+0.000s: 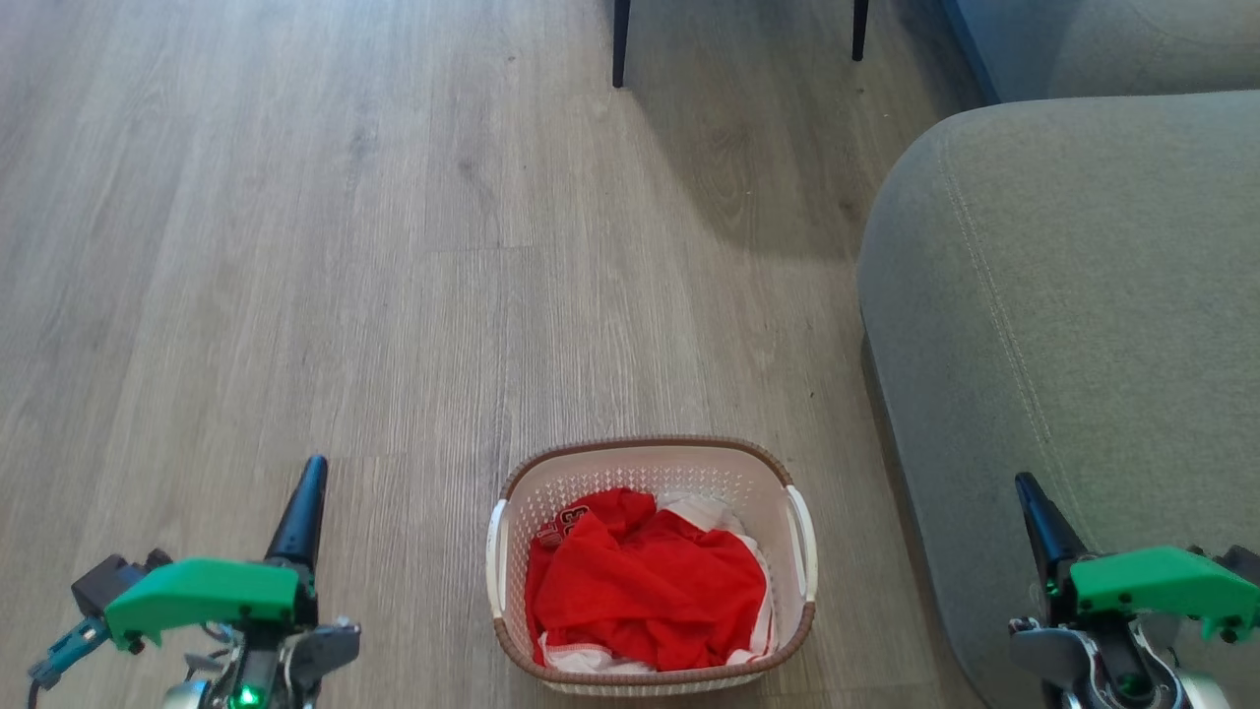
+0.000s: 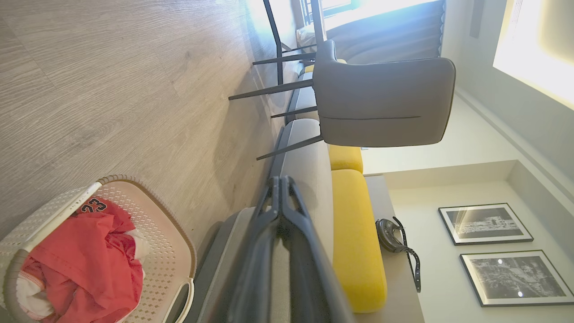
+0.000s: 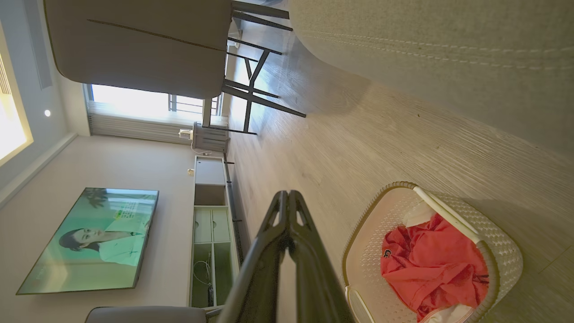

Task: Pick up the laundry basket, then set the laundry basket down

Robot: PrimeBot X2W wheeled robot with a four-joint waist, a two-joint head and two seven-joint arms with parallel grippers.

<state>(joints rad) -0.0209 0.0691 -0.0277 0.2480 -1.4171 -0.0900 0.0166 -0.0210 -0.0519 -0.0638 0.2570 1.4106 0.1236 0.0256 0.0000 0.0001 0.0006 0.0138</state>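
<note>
The small white perforated plastic laundry basket with a brown woven-look rim (image 1: 645,442) stands upright on the grey-brown wooden plank floor (image 1: 295,246). It is close to the robot, between its two arms. On each of its left and right sides there is one white handle. A crumpled red garment (image 1: 640,581) lies inside the basket, with some white cloth (image 1: 714,512) under it. To the right of the basket is the big grey fabric sofa (image 1: 1063,295), near it, with a strip of floor between them.

The left gripper (image 1: 313,471) hangs over the floor at the left of the basket, apart from it. Its two long dark fingers are pressed together up to the tips and hold nothing. The right gripper (image 1: 1029,487) is at the right of the basket, over the near edge of the sofa and also apart from the basket. Its fingers are closed together in the same way, with nothing between them.

Farther away on the floor stands a grey upholstered chair on thin dark legs (image 2: 381,103).
</note>
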